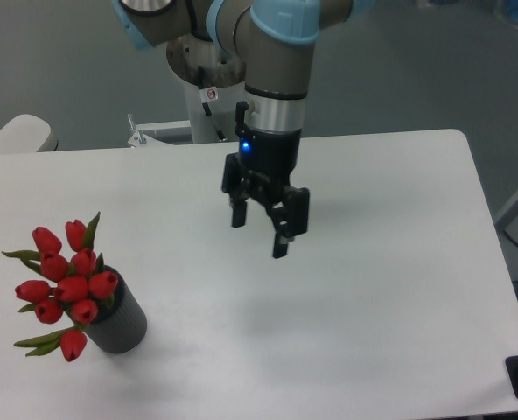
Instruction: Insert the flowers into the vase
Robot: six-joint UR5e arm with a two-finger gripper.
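Note:
The flowers (64, 284), a tight bunch of red tulip buds with green leaves, stand in the vase (119, 324), a dark grey cylinder near the table's front left corner. The buds lean out over the vase's left rim, and the stems are hidden inside it. My gripper (259, 236) hangs open above the middle of the table, well to the right of the vase and higher, pointing down. Nothing sits between its black fingers.
The white table (373, 289) runs to its right edge near the frame's right side. The arm's base (211, 61) stands behind the table's far edge. A pale rounded object (18, 136) shows at the far left.

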